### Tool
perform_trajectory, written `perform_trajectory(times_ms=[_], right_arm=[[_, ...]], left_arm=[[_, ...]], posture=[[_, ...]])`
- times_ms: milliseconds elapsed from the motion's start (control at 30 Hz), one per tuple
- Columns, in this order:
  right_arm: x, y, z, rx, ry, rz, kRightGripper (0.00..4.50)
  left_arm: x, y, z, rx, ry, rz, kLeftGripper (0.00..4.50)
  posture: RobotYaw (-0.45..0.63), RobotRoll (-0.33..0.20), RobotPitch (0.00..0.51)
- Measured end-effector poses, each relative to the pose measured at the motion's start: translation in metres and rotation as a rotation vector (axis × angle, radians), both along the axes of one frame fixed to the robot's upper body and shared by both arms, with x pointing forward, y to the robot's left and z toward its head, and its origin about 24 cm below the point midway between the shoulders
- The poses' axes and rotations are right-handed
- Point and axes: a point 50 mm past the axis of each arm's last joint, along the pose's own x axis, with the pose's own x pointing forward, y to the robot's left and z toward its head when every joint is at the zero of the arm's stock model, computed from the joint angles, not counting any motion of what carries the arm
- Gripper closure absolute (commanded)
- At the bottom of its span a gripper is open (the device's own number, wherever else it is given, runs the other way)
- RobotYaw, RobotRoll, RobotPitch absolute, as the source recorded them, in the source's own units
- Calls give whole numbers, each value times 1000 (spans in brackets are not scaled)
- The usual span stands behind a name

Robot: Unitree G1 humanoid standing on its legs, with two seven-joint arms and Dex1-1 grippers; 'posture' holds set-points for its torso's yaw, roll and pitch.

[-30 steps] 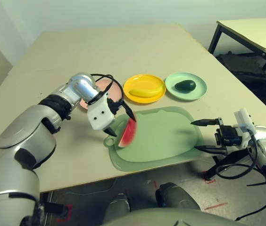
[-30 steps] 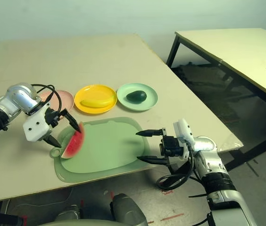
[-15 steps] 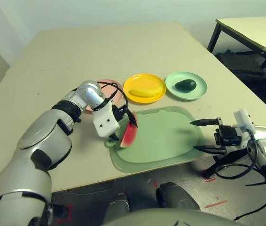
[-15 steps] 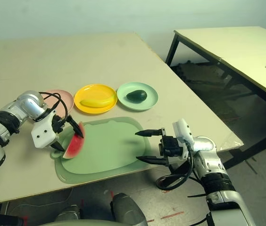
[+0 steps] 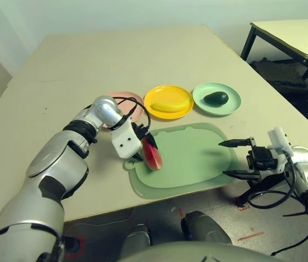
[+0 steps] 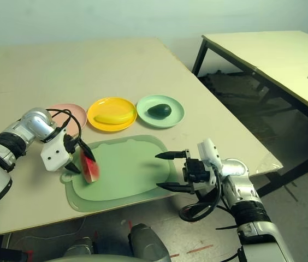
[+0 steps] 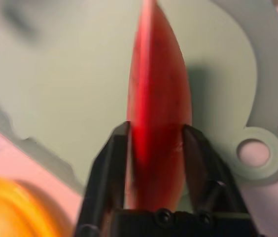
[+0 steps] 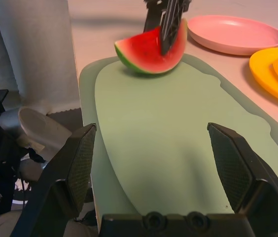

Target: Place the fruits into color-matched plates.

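Left claw (image 5: pixel 145 148) is clamped across the watermelon wedge (image 5: pixel 153 155), which rests rind-down on the green mat (image 5: pixel 197 158) at its ring-handle end, near the tabletop's front edge. Right claw (image 5: pixel 231 159) stands open over the mat's opposite end. Judgement: lift the wedge fully clear before carrying it to the pink plate (image 5: pixel 134 103) just beyond the mat, keeping the grip square so it does not swivel.

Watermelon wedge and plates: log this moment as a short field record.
watermelon wedge: gripped by left pincer, on green mat
pink plate: empty
yellow plate: holds banana
mint green plate: holds avocado
right pincer: open, at the mat's right edge
left to do: wedge into pink plate
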Motion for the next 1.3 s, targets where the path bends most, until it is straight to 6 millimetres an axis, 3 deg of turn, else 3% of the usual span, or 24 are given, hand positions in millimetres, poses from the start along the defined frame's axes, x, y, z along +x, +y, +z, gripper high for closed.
perform_trajectory(times_ms=[600, 1300], right_arm=[[0, 5, -3, 10, 2, 7, 0], [3, 6, -4, 18, 5, -9, 0]], left_arm=[[3, 2, 2, 0, 27, 52, 3228], [16, 21, 31, -32, -21, 200, 3229]], posture=[[-295, 0, 8], [-277, 0, 0]])
